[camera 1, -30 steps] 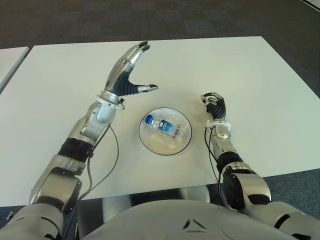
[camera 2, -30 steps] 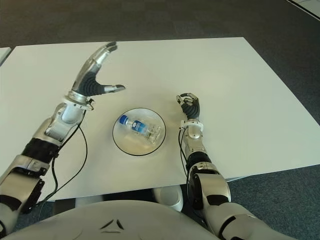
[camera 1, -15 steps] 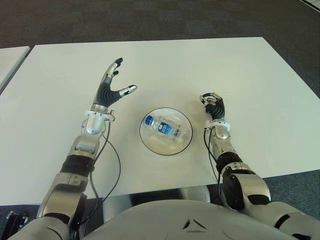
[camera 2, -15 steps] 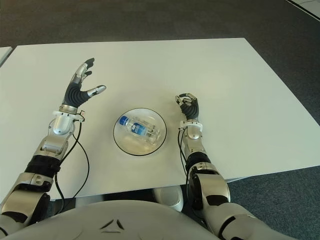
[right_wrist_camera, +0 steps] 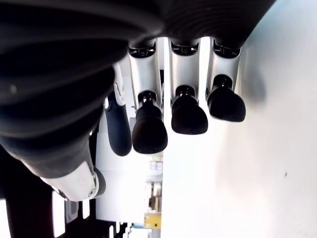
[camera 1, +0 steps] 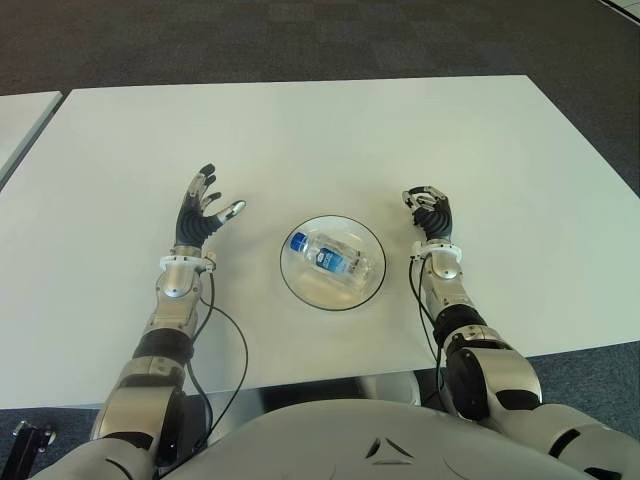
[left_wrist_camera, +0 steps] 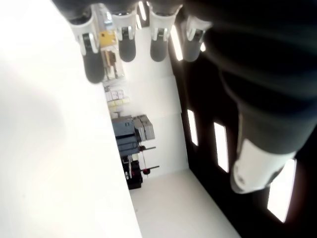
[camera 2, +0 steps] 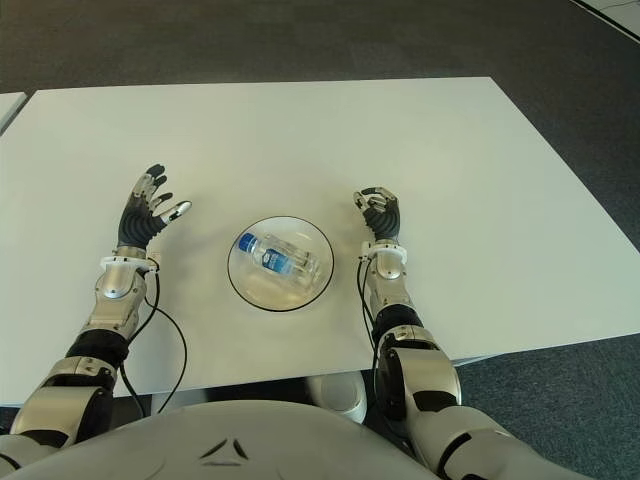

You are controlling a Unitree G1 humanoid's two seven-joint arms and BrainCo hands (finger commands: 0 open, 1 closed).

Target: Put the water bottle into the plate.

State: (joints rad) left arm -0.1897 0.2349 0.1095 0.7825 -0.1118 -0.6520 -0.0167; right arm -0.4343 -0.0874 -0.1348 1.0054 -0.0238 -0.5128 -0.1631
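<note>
- Clear plastic water bottle (camera 1: 330, 256): blue cap and blue label, lying on its side inside the plate, cap end pointing toward the robot's left and away from it. No hand touches it.
- Plate (camera 1: 296, 286): round, see-through with a dark rim, on the table between the two hands and close to the robot's edge. The bottle is its only content.
- Table (camera 1: 330, 140): white top, bare apart from the plate and the two forearms; dark carpet beyond its far edge.
- Left hand (camera 1: 198, 217): shows to the left of the plate, well apart from it, palm raised. Fingers (left_wrist_camera: 93, 67) are open but partly bent, thumb out to the side, and they hold nothing.
- Right hand (camera 1: 430, 213): shows just right of the plate, not touching it. Fingers (right_wrist_camera: 148, 134) are curled in toward the palm, with nothing between them.
- Task status, judged from the layout: placing looks done, since the bottle lies wholly within the rim and both hands are off it. Nothing appears left beyond bringing the arms to rest.
</note>
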